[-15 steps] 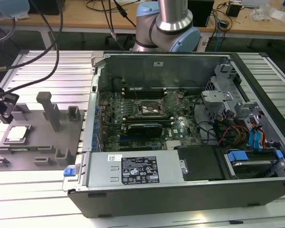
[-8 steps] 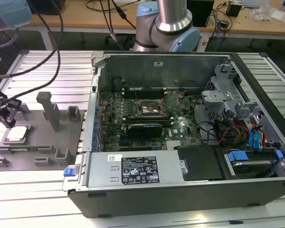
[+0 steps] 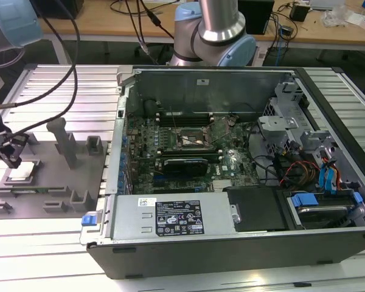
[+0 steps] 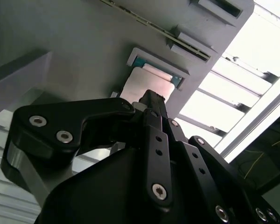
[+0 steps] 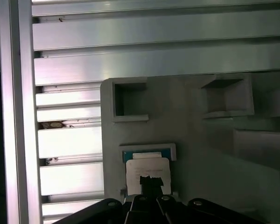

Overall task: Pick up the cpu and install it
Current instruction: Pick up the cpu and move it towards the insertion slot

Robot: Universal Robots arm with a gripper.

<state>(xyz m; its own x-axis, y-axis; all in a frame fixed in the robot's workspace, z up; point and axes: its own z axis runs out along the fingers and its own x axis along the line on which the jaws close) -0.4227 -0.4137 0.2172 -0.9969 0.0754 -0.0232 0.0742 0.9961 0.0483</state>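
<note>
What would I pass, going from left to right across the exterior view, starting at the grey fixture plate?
cpu → tall grey post → blue latch at the case corner → socket frame on the motherboard → blue drive tabs

A ribbed aluminium surface (image 3: 48, 255) of long parallel slats spreads across the exterior view, with bright glare washing its near edge. Behind it runs a pale wooden desk (image 3: 328, 33) strewn with black cables (image 3: 129, 11).

Silver arm (image 3: 219, 18), pale-blue joint caps (image 3: 246, 47), black screw-studded end effector (image 4: 150, 97)
</note>
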